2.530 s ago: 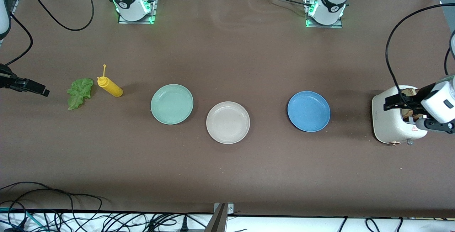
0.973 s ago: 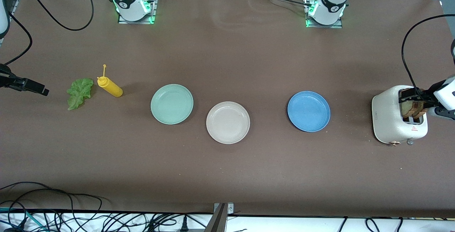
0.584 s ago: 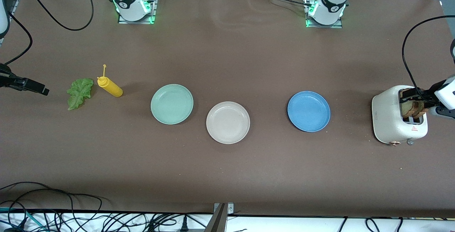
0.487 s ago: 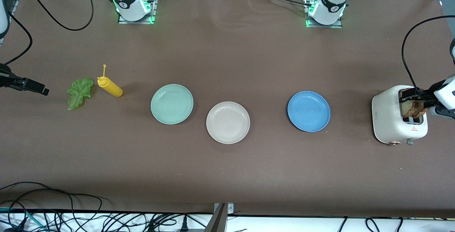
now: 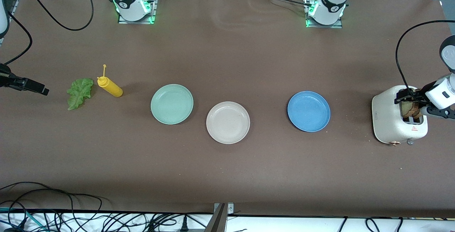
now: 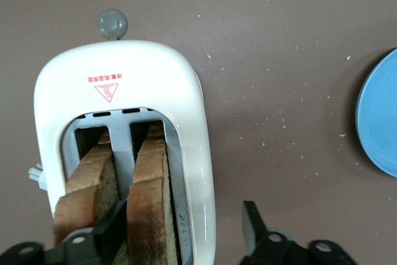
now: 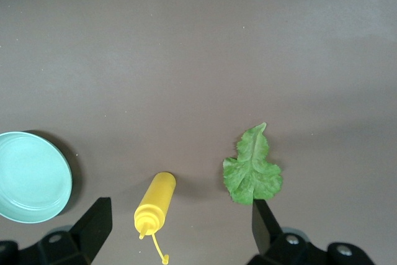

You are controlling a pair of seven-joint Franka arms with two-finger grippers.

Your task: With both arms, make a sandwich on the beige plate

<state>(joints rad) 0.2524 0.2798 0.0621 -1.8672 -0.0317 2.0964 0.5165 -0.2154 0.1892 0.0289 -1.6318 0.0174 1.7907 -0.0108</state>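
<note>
Left claw (image 6: 180, 231) straddling a bread slice (image 6: 149, 200) in the toaster (image 6: 186, 128), fingers parted, not yet clamped.
Toast: light, stiff, crumbly; pinch flat faces near the top gently. Right claw (image 7: 180, 228) waits released over the tabletop (image 7: 198, 48), lettuce leaf (image 7: 253, 169) just ahead.

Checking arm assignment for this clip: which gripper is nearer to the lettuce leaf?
Right. The right gripper hangs open over the table by the lettuce leaf and yellow bottle. The left gripper is at the toaster, at the left arm's end of the table.
</note>
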